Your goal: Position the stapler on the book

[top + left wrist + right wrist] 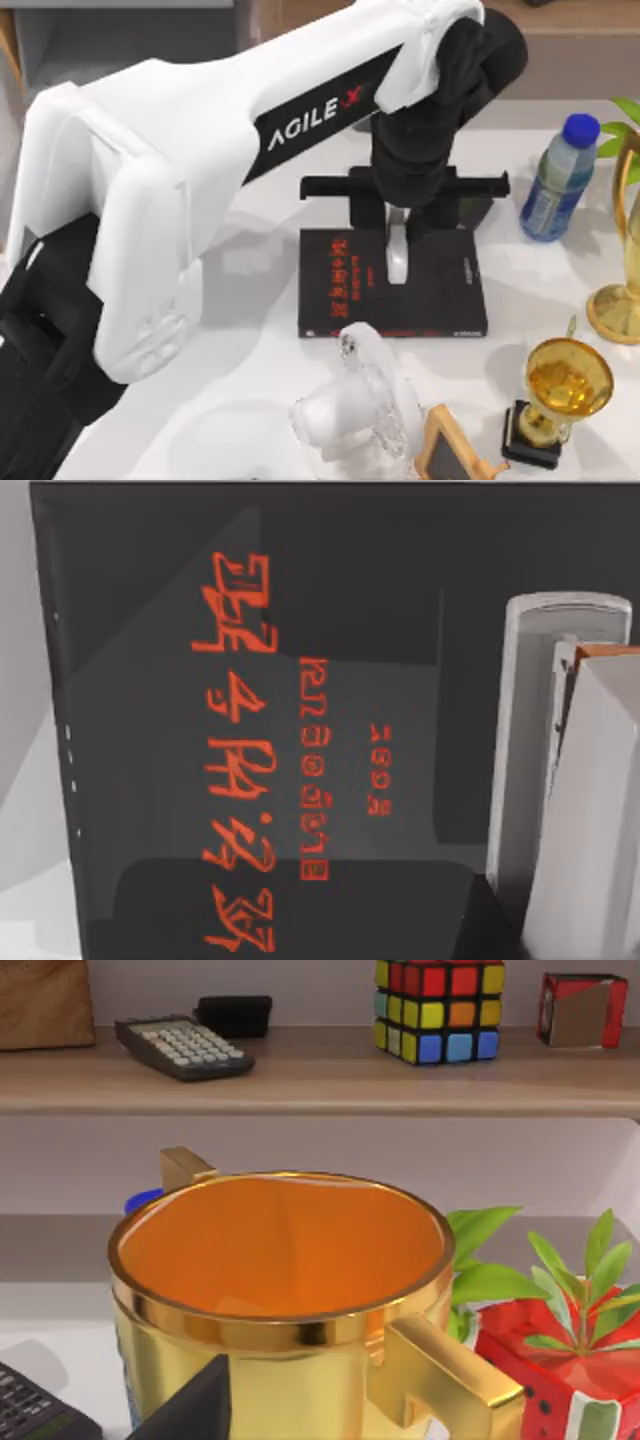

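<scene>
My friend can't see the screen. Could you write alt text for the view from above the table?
A white stapler is held over a black book with red lettering, under the left gripper of a big white arm reaching in from the left. A water bottle and gold trophies stand at the right.

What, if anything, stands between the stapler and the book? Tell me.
Nothing visible does. In the top view the stapler already sits over the book, right of the red lettering, directly below the left gripper. The left wrist view shows bare black cover beside the stapler. I cannot tell whether it is touching the cover yet.
</scene>
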Robot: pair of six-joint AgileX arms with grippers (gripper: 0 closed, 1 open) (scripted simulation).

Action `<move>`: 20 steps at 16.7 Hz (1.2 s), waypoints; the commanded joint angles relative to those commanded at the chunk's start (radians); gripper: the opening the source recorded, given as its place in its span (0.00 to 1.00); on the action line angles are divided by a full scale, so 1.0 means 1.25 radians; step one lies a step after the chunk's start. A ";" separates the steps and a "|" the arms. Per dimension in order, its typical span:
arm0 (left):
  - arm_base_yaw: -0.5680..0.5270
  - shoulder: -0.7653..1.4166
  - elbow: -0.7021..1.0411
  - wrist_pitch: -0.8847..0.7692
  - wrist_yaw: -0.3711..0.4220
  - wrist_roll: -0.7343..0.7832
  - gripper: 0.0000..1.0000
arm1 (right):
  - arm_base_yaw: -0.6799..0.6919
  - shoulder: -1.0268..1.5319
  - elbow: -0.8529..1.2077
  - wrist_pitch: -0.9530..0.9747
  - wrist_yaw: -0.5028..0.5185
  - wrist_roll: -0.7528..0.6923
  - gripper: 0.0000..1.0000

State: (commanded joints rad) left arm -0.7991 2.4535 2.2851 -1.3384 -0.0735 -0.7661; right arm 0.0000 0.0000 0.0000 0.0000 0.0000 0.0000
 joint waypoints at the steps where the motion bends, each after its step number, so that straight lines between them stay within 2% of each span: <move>1: 0.000 0.000 -0.003 0.003 0.000 0.000 0.00 | 0.000 0.000 0.000 0.000 0.000 0.000 1.00; 7: 0.001 0.006 -0.082 0.087 -0.001 0.002 0.00 | 0.000 0.000 0.000 0.000 0.000 0.000 1.00; 11: 0.001 0.006 -0.086 0.091 -0.001 0.002 0.00 | 0.000 0.000 0.000 0.000 0.000 0.000 1.00; 20: 0.001 0.006 -0.086 0.091 -0.001 0.002 0.68 | 0.000 0.000 0.000 0.000 0.000 0.000 1.00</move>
State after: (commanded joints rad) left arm -0.7974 2.4614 2.1771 -1.2245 -0.0744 -0.7631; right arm 0.0000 0.0000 0.0000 0.0000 0.0000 0.0000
